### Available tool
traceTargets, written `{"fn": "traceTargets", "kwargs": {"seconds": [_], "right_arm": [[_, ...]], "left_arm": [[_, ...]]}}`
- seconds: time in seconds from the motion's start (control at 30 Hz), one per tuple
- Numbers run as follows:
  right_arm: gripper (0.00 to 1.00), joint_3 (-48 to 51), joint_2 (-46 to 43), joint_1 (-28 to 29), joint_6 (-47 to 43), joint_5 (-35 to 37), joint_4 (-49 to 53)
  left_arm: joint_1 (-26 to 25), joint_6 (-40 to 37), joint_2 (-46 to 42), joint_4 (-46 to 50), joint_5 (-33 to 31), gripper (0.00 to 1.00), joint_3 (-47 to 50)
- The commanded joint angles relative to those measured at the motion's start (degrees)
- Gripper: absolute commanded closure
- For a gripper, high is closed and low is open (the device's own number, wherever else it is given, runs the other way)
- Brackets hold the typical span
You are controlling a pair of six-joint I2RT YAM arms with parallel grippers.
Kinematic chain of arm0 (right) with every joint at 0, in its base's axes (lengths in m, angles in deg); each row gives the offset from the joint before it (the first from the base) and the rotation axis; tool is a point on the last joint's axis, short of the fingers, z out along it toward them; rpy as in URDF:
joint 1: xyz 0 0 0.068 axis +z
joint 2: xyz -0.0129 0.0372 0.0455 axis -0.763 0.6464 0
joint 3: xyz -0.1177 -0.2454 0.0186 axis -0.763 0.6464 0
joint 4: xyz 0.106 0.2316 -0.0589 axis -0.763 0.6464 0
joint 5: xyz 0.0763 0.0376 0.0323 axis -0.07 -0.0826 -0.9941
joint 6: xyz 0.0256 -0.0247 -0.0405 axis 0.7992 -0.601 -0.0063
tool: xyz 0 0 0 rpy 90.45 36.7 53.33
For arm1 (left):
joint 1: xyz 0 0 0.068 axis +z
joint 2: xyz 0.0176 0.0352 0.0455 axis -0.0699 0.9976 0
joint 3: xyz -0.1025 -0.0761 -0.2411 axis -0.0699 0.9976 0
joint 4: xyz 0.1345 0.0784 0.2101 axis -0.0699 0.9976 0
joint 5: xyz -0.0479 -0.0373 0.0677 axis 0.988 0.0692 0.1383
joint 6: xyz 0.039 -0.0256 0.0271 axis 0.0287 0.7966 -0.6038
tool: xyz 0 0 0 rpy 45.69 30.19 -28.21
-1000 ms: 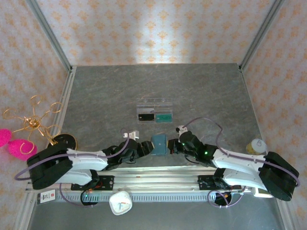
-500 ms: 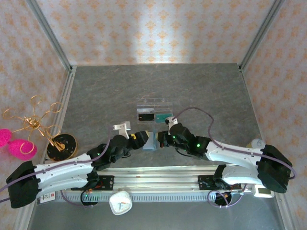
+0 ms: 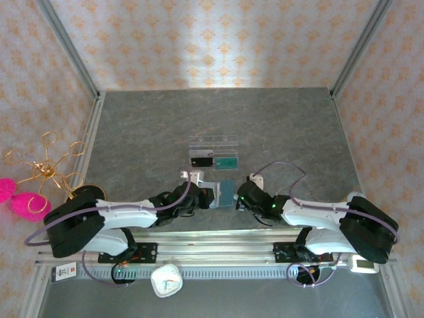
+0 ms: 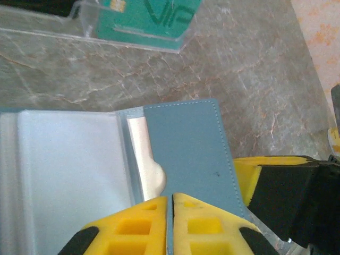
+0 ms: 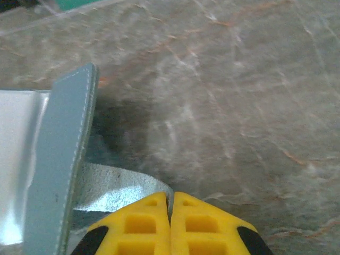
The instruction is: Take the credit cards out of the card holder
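The teal-blue card holder (image 3: 226,191) lies open near the table's front edge, between the two grippers. In the left wrist view its cover flap (image 4: 186,154) lies to the right of the pale clear sleeves (image 4: 69,159). My left gripper (image 4: 171,197) is nearly shut above the open wallet, also seen from above (image 3: 210,197). The holder's grey strap sticks out from behind the edge-on cover (image 5: 58,159). My right gripper (image 5: 171,195) is shut on its end, just right of the wallet (image 3: 240,198).
A clear acrylic tray (image 3: 213,142) holding a black card and a teal-green card (image 4: 149,16) stands just beyond the wallet. A gold wire stand (image 3: 46,172) with pink pom-poms (image 3: 26,205) is at the left. A white timer (image 3: 165,281) sits by the arm bases.
My left gripper has nearly closed above the wallet. The wallet now lies spread wider. My right gripper has shifted slightly right and nearer, with the holder's grey strap in it.
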Motion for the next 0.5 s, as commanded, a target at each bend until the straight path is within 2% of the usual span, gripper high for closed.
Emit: {"fn": "traceTargets", "kwargs": {"seconds": [0.0,0.07,0.13,0.2,0.27,0.4,0.47], "right_arm": [[0.78,0.00,-0.50,-0.38,2.00,3.75,1.76],[0.59,-0.47,-2.38,-0.71,1.13,3.89,3.19],[0.53,-1.37,-6.14,-1.08,-0.33,4.57,5.47],[0.52,-2.80,-10.05,-1.37,-2.23,5.10,7.59],[0.57,-3.87,-13.79,-1.35,-4.23,4.58,7.63],[0.86,-4.91,-16.06,-1.82,-6.57,-2.20,1.64],[0.94,-5.62,-13.37,-2.27,-6.25,-5.70,-1.70]], "left_arm": [[-0.29,-1.43,3.37,-4.40,3.54,0.91,-2.62],[-0.89,-1.69,5.13,-4.54,4.30,0.94,-3.57],[-1.47,-1.74,6.76,-4.53,4.82,0.98,-4.28],[-1.82,-1.74,8.78,-5.20,5.88,1.00,-4.64],[-2.02,-1.36,11.04,-6.42,7.07,1.00,-4.78],[-2.11,-0.68,13.77,-7.01,7.88,1.00,-5.81],[-2.09,-0.75,13.41,-6.98,7.38,1.00,-5.92]]}}
